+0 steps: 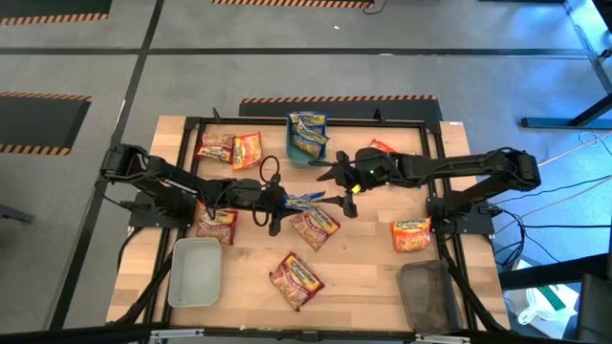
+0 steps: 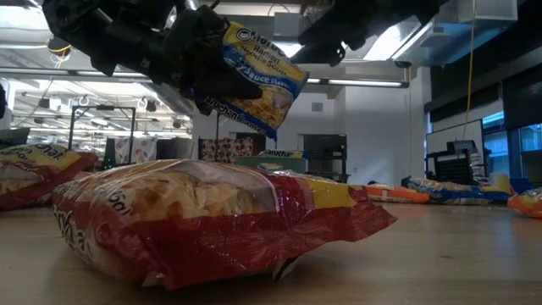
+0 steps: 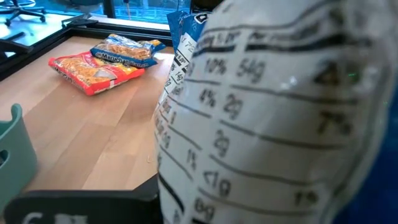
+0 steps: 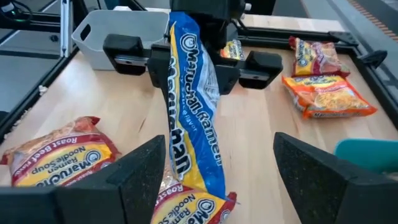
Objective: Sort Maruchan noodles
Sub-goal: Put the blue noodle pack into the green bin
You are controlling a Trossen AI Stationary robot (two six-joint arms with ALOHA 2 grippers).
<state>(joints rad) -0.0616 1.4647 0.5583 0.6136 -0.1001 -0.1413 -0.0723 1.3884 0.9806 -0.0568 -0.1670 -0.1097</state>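
Seen from above: left gripper (image 1: pixel 274 199) at table centre, clenched on one end of a blue packet (image 1: pixel 304 200) held off the wood; right gripper (image 1: pixel 346 182) just beyond the packet's far end, fingers spread and holding nothing. Probably a handover in mid-air, the packet kept tilted between the two arms so that the right one can take it. Teal tray (image 1: pixel 307 137) at the far edge already holding blue packets, likely the destination. Red packets (image 1: pixel 296 279) scattered on the near boards, an orange packet (image 1: pixel 411 233) to the right, two more packets (image 1: pixel 230 147) far left, grey tray (image 1: pixel 195 272) and dark tray (image 1: pixel 429 295) near the front, both without packets.

From table height: blue packet (image 2: pixel 250 78) tilted aloft in dark fingers, well above a red packet (image 2: pixel 203 216) lying flat in front.

Left wrist camera: packet's printed back (image 3: pixel 273 118) filling the frame, one dark finger showing at the bottom left; two packets (image 3: pixel 106 59) lying on the wood beyond.

Right wrist camera: own fingers (image 4: pixel 140 171) wide apart on either side of the blue packet (image 4: pixel 189 106), not touching it, left gripper (image 4: pixel 196 59) gripping the far end.
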